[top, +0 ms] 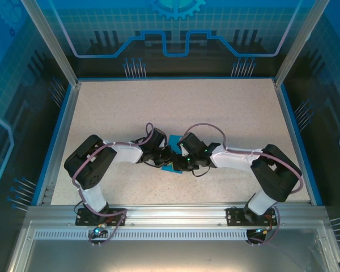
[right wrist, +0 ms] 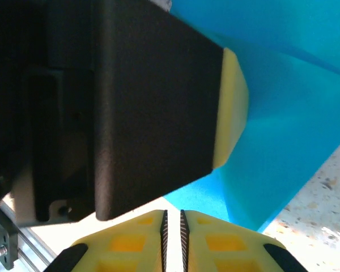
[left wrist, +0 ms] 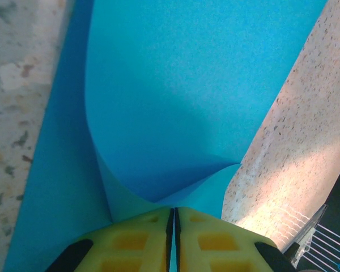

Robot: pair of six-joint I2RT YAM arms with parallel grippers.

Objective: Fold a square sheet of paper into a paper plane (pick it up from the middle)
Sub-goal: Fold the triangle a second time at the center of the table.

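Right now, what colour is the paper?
Bright blue paper, plain; clearest in the left wrist view.

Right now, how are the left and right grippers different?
The left gripper is pinching the paper, which curls up from its tips; I can't tell whether the right gripper holds any. The right gripper has the left one close in front; the left faces the paper. Both have yellow fingers pressed nearly together.

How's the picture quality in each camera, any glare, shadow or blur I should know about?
Top external: even light, sharp, no glare. Left wrist: paper sharp, shaded inside its curl; table glares white at lower right. Right wrist: the left gripper's finger looms close, dark and blurred, covering the left half.
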